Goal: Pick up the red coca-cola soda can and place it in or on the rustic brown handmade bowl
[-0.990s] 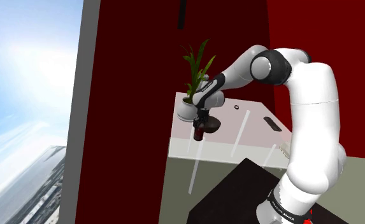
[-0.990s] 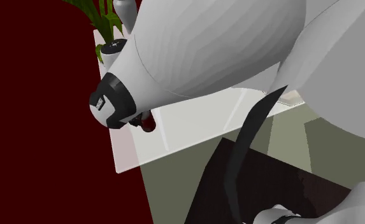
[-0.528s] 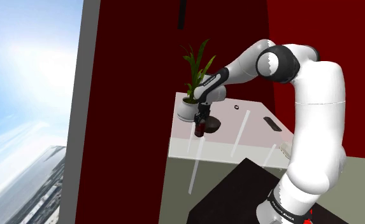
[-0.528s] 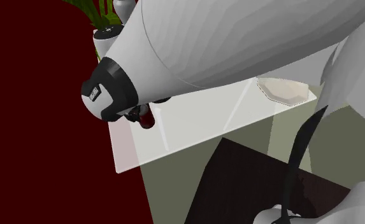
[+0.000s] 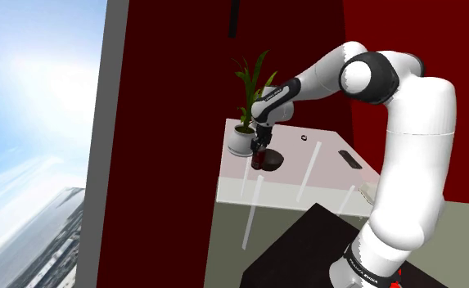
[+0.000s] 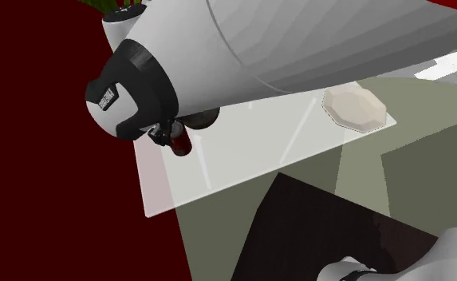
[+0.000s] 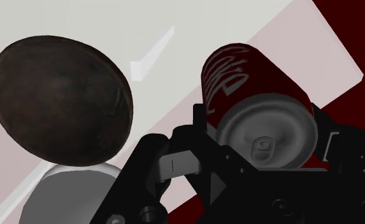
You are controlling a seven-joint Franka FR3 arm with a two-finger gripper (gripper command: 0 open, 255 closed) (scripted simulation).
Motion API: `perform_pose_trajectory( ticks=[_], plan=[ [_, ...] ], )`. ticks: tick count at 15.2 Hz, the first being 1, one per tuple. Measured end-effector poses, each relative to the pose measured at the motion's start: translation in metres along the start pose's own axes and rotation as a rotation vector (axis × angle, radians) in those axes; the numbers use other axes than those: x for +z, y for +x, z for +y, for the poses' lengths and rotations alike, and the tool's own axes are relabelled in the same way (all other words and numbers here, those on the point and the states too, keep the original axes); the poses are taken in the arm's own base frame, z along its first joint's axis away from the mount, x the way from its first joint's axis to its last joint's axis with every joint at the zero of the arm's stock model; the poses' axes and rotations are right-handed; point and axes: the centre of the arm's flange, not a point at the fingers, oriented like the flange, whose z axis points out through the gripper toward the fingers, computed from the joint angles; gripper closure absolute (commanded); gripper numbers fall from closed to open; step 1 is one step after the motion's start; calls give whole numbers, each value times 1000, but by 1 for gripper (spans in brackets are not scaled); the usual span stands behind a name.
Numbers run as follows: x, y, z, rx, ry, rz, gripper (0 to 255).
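My black gripper is shut on a red Coca-Cola can, which hangs just above the white table near its edge. From the wrist view, the can sits clasped between the fingers, silver top facing the camera, and my gripper holds it beside the dark brown bowl. The bowl rests on the table right by the can, on the shoulder view's right. The can pokes out under the big white wrist in the second exterior view.
A white pot with a green plant stands close behind the bowl at the table's far corner. A small dark ring and a flat black object lie further along. A pale dish lies near the table's edge. Dark red walls surround.
The arm has carried the can up and further back over the table, closer to the bowl and the plant pot. The fingers stay clasped on the can.
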Motion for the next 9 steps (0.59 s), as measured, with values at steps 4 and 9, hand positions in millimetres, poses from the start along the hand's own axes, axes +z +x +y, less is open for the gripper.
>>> perform_pose_trajectory(
  ticks=[4,9],
  plan=[
    [-20,1,1,0,0,0,255],
    [-39,3,16,1,0,0,255]
  ],
)
